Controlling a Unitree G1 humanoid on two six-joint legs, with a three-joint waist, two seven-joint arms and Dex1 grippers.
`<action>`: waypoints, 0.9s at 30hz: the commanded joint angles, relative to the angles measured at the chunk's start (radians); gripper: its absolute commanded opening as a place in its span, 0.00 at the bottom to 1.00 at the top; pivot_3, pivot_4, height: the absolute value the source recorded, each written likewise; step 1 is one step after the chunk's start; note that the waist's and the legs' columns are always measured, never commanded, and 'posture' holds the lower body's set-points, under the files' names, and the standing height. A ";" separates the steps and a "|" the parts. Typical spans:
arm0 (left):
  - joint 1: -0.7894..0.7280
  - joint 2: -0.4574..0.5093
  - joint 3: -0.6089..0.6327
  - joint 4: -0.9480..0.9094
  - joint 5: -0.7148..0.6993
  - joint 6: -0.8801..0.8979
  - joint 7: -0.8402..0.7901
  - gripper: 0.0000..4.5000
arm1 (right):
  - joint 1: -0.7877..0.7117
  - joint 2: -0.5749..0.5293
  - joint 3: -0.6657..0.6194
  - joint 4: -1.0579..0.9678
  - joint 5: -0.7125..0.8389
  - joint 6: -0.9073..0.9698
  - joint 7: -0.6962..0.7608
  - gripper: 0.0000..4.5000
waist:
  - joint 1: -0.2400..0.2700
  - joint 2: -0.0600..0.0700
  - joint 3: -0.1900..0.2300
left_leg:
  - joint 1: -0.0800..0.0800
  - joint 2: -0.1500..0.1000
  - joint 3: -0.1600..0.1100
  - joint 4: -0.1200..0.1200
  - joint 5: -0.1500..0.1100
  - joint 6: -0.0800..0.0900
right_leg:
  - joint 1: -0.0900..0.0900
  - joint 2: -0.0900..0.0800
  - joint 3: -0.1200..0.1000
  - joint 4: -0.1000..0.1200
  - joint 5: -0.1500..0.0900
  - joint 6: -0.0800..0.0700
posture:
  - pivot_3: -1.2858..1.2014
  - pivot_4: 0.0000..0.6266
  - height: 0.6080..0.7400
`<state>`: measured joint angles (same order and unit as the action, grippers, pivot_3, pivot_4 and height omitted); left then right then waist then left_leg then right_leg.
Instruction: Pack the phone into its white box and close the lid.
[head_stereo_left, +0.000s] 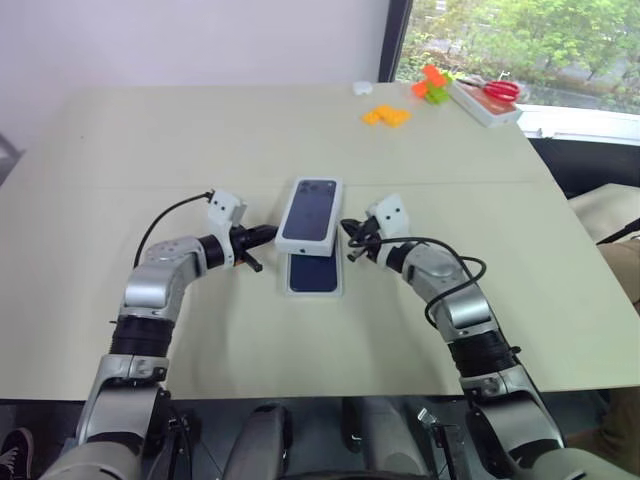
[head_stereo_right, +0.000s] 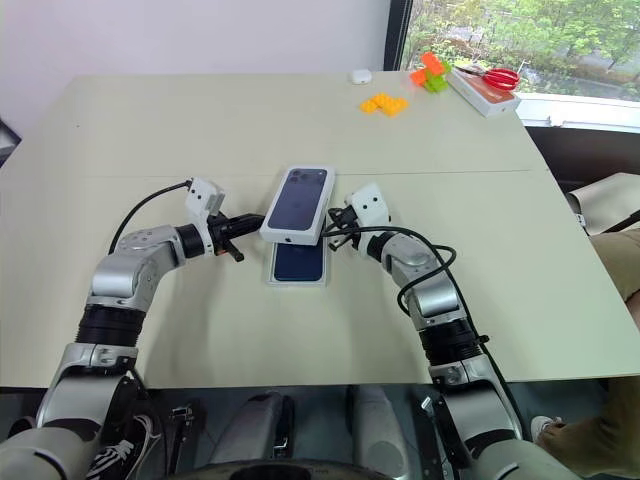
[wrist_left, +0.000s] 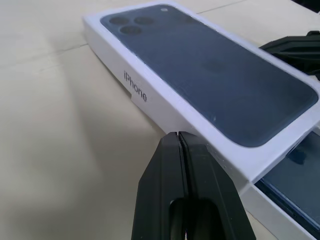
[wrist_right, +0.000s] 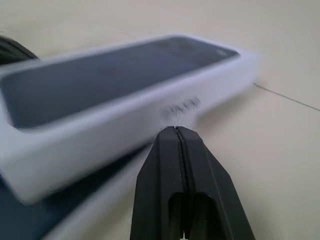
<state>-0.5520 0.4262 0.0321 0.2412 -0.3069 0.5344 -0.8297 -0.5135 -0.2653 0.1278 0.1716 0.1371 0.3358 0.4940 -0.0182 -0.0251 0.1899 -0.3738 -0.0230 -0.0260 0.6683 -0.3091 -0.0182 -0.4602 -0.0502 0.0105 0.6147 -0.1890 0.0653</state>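
Observation:
The lid (head_stereo_left: 310, 213), white with a dark-blue phone picture on top, lies askew over the far end of the white box (head_stereo_left: 313, 293). It is tilted, with its near end resting on the box. The dark navy phone (head_stereo_left: 313, 272) lies inside the box, its near half showing. My left gripper (head_stereo_left: 272, 234) is shut, its tip against the lid's left long side (wrist_left: 150, 107). My right gripper (head_stereo_left: 347, 232) is also shut, its tip at the lid's right long side (wrist_right: 165, 107). Neither gripper holds anything between its fingers.
At the far right of the table (head_stereo_left: 150, 330) lie orange blocks (head_stereo_left: 386, 115), a green and orange toy (head_stereo_left: 430, 85) and a white tray (head_stereo_left: 482, 108) holding red scissors (head_stereo_left: 500, 90). A small white object (head_stereo_left: 362, 88) sits near the far edge.

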 joint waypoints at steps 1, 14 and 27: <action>-0.007 0.003 0.017 -0.044 -0.021 -0.003 0.008 0.01 | -0.010 0.000 -0.013 -0.011 -0.005 -0.033 0.008 0.00 | 0.000 0.000 0.000 | 0.000 0.000 0.000 0.000 0.000 0.000 | 0.000 0.000 0.000 0.000 0.000 0.000 | 0.52 0.24 1.00; 0.013 -0.028 -0.006 -0.140 -0.063 0.058 0.014 0.01 | -0.004 0.022 -0.009 -0.097 0.032 0.001 0.049 0.00 | 0.002 0.000 0.000 | 0.000 0.000 0.000 0.000 0.001 -0.001 | 0.000 0.000 0.000 0.000 0.001 -0.001 | 0.52 0.24 1.00; 0.072 -0.017 -0.001 -0.295 -0.117 0.149 0.032 0.01 | 0.013 0.013 -0.008 -0.150 0.028 0.036 0.054 0.00 | 0.001 0.000 0.000 | 0.001 0.000 0.000 0.000 0.001 -0.002 | 0.000 0.001 0.000 0.001 0.001 -0.001 | 0.52 0.24 1.00</action>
<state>-0.4755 0.4114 0.0266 0.0049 -0.3883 0.6806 -0.7970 -0.4973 -0.2592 0.1093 0.0806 0.1478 0.3700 0.5281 -0.0176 -0.0252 0.1898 -0.3732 -0.0225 -0.0262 0.6687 -0.3078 -0.0204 -0.4599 -0.0494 0.0109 0.6162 -0.1882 0.0640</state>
